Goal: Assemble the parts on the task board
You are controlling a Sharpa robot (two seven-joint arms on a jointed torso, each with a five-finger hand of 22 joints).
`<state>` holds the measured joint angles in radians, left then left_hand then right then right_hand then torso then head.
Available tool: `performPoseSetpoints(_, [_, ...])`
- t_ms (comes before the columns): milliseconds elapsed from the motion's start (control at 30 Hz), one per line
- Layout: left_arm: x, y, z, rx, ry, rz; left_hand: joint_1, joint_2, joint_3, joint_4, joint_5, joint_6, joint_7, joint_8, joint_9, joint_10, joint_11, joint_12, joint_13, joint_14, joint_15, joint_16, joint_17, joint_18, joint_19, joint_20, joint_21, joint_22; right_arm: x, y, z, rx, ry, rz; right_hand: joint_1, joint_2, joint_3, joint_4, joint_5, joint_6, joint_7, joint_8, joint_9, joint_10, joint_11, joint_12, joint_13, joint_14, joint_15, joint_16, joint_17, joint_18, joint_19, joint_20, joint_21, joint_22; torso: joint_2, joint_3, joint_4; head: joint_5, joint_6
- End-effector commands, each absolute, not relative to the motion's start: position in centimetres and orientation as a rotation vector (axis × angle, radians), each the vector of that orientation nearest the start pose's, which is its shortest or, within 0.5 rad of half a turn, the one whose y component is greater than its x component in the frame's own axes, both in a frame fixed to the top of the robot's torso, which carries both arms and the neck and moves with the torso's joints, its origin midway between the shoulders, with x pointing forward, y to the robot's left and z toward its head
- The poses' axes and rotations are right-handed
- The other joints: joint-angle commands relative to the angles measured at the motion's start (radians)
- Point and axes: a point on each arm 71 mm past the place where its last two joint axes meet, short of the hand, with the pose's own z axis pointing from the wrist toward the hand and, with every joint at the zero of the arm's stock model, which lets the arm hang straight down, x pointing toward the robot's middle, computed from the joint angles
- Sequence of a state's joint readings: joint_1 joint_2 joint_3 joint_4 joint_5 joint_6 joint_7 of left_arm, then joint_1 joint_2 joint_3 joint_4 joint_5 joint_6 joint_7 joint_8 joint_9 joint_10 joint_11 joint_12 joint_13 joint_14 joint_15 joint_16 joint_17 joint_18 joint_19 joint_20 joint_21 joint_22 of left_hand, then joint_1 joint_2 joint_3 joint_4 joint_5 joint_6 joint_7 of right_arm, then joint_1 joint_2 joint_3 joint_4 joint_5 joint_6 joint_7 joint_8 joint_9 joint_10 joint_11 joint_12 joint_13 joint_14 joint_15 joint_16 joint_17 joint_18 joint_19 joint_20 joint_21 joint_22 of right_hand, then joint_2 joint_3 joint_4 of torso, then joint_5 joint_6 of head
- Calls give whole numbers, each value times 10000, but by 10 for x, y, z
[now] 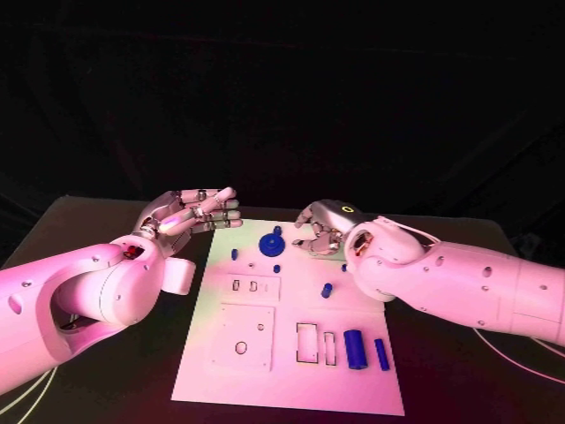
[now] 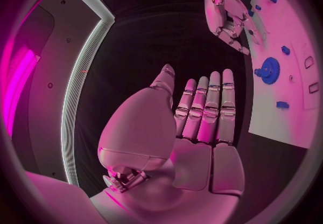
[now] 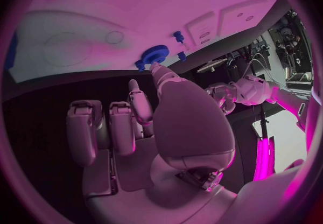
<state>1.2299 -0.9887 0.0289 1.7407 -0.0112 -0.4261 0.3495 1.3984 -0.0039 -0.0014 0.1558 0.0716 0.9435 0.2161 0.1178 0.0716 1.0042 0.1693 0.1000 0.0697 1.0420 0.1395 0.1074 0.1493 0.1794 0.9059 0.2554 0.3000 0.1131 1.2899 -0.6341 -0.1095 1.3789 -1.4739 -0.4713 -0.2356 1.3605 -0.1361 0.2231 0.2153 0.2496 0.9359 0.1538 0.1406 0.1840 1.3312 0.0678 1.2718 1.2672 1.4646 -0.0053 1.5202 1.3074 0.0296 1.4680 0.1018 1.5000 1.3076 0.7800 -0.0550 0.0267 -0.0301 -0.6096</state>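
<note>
Above task board [image 1: 296, 353], empty robot hands

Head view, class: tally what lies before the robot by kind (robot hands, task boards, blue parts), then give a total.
Hands: 2, the left hand and the right hand
Task board: 1
Blue parts in sight: 8, namely the round toothed piece, the thick cylinder, the thin rod and five small pieces
Total: 11

Left hand [image 1: 193, 212] flat, right hand [image 1: 323, 228] curled.
</note>
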Motion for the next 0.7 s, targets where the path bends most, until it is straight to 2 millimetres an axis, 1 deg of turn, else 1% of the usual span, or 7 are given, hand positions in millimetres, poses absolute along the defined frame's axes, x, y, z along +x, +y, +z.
performPoseSetpoints(33, [460, 222, -124, -10926, 13463, -15611, -4, 67, -21, -47, -33, 13, 66, -67, -14, 18, 84, -66, -8, -59, 15, -42, 14, 44, -82, -8, -36, -13, 515, -163, -156, -343, 15383, 7588, 163, -32, 67, -116, 73, 51, 5, -53, 14, -10, 4, 20, -27, 809, 9, -38, 1540, -26, 302, 29, -95, 1793, -36, -31, -102, -8, 27])
performPoseSetpoints(167, [460, 224, -123, -10935, 13449, -15587, -3, 68, -21, -48, -33, 14, 65, -67, -14, 19, 84, -66, -7, -57, 15, -43, 14, 44, -81, -8, -36, -13, 512, -200, -154, 58, 15771, 8012, 270, -110, 63, -274, 210, 36, 26, -115, 9, -105, 20, -70, -108, 801, 22, -51, 1521, -7, 244, 36, -162, 1734, -59, -42, -198, 4, 46])
performPoseSetpoints(333, [460, 225, -124, -11001, 13438, -15588, -3, 68, -21, -48, -33, 14, 65, -67, -14, 19, 84, -66, -7, -57, 15, -43, 14, 44, -81, -8, -36, -13, 509, -241, -155, 380, 16047, 7952, 323, -211, 12, -396, 308, -16, 45, -198, -4, -229, 38, -201, -229, 794, 36, -64, 1503, 8, 200, 47, -216, 1690, -60, -4, -275, 10, 48])
performPoseSetpoints(433, [460, 225, -124, -11022, 13436, -15584, -3, 68, -21, -48, -33, 14, 65, -67, -14, 19, 84, -66, -7, -57, 15, -43, 14, 44, -81, -8, -36, -13, 509, -256, -157, 545, 16112, 7775, 351, -222, 6, -435, 329, -29, 45, -221, -7, -248, 39, -221, -246, 793, 39, -66, 1503, 10, 192, 50, -226, 1683, -50, 19, -308, 5, 41])
performPoseSetpoints(567, [461, 226, -124, -11042, 13430, -15566, -3, 68, -21, -48, -33, 14, 65, -67, -14, 19, 84, -66, -7, -57, 15, -43, 14, 44, -81, -8, -36, -13, 513, -269, -163, 737, 16279, 7535, 372, -240, -11, -478, 358, -68, 56, -267, -16, -285, 48, -262, -283, 793, 45, -66, 1506, 13, 184, 55, -238, 1676, -51, -2, -313, -23, 8])
performPoseSetpoints(600, [461, 225, -124, -11043, 13433, -15569, -3, 68, -21, -48, -33, 14, 65, -67, -14, 19, 84, -66, -7, -57, 15, -43, 14, 44, -81, -8, -36, -13, 514, -271, -166, 772, 16340, 7496, 370, -247, -20, -486, 365, -83, 60, -282, -20, -293, 51, -270, -290, 793, 47, -67, 1505, 17, 174, 57, -250, 1665, -51, -8, -292, -45, -4])
performPoseSetpoints(700, [461, 225, -124, -11044, 13439, -15580, -3, 68, -21, -48, -33, 14, 65, -67, -14, 19, 84, -66, -7, -57, 15, -43, 14, 44, -81, -8, -36, -13, 514, -274, -171, 835, 16495, 7426, 370, -260, -36, -502, 380, -113, 68, -311, -26, -317, 59, -296, -314, 789, 52, -75, 1492, 25, 150, 61, -279, 1639, -47, 3, -265, -73, -28])
